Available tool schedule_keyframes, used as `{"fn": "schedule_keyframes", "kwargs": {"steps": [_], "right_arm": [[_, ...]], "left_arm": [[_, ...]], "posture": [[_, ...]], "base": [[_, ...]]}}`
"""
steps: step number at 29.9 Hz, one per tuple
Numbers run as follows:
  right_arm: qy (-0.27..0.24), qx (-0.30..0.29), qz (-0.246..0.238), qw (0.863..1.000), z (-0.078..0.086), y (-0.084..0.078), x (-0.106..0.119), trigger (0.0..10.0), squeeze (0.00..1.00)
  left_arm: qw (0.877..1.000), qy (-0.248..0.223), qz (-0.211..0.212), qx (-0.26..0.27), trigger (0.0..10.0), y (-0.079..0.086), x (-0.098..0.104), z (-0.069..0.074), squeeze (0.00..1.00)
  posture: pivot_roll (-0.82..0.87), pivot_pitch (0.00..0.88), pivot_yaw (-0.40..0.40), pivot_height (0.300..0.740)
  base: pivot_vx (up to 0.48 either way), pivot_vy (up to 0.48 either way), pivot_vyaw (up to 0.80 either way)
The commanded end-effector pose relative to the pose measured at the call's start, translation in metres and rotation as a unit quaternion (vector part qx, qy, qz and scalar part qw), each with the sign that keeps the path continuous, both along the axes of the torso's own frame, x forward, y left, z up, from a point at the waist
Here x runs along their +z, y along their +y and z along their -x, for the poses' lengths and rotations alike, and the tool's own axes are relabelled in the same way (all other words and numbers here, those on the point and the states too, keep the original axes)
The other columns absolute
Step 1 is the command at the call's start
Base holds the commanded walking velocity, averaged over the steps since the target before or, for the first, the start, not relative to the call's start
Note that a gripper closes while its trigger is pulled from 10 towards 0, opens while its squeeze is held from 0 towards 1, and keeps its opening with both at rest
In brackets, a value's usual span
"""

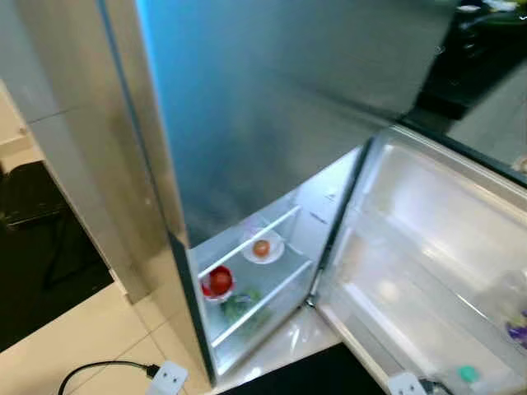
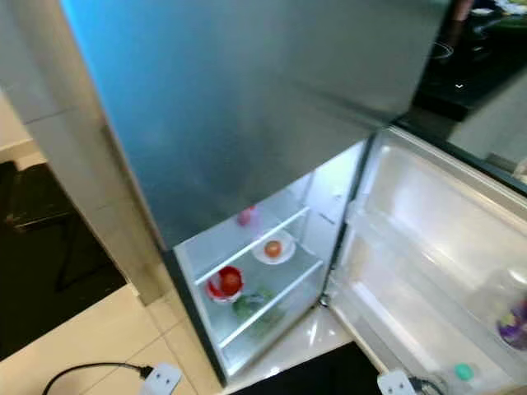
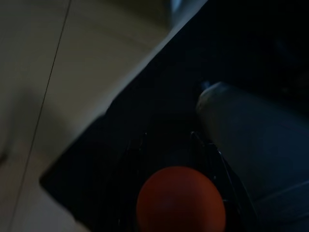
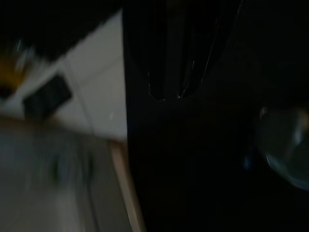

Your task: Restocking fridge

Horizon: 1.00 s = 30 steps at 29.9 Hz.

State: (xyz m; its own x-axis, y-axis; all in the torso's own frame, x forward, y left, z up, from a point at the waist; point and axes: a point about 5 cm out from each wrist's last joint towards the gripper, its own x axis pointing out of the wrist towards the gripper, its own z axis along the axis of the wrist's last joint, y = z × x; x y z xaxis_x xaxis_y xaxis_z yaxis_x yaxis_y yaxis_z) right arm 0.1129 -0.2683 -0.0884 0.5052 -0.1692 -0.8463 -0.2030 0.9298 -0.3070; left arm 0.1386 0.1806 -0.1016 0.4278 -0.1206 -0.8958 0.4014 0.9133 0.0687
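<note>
Standing open at lower centre of the frame, the fridge (image 1: 247,148) shows two wire-edged shelves: one orange fruit on a white plate (image 1: 262,248), one red-filled bowl (image 1: 217,282) and greens (image 1: 241,307), all on the lower one. No lettering is legible. The door (image 1: 428,247) swings right over pale floor tiles (image 1: 74,346). In the dim wrist view the left end effector (image 3: 179,193) appears clamped on an orange ball (image 3: 181,200); the right end effector (image 4: 166,94) has its fingers apart.

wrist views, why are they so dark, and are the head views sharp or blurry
Left wrist view: deep shade, an orange ball between the left claw's fingers is the one strong colour. Right wrist view: mostly black and smeared, the right claw barely outlined by glints. Left and right eye views: soft motion blur, the open fridge interior bright, its door face a flat blue-grey sheen.
</note>
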Motion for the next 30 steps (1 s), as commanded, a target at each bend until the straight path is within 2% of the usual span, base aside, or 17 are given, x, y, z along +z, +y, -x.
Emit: {"fn": "schedule_keyframes", "kwargs": {"steps": [1,30], "right_arm": [[0.012,-0.01,-0.006,1.0,0.0068,0.0012,-0.0027,10.0,0.0],[0.024,-0.004,-0.019,1.0,0.0103,0.0094,-0.0065,10.0,0.0]], "left_arm": [[0.999,0.035,0.031,-0.01,10.0,-0.0194,-0.0073,0.0174,0.0],[0.999,0.033,0.03,-0.014,10.0,-0.0183,-0.0069,0.0166,0.0]], "posture": [[0.01,0.039,-0.044,0.74],[0.01,0.042,-0.04,0.74]], "base": [[0.0,0.0,-0.79],[0.0,0.0,-0.79]]}}
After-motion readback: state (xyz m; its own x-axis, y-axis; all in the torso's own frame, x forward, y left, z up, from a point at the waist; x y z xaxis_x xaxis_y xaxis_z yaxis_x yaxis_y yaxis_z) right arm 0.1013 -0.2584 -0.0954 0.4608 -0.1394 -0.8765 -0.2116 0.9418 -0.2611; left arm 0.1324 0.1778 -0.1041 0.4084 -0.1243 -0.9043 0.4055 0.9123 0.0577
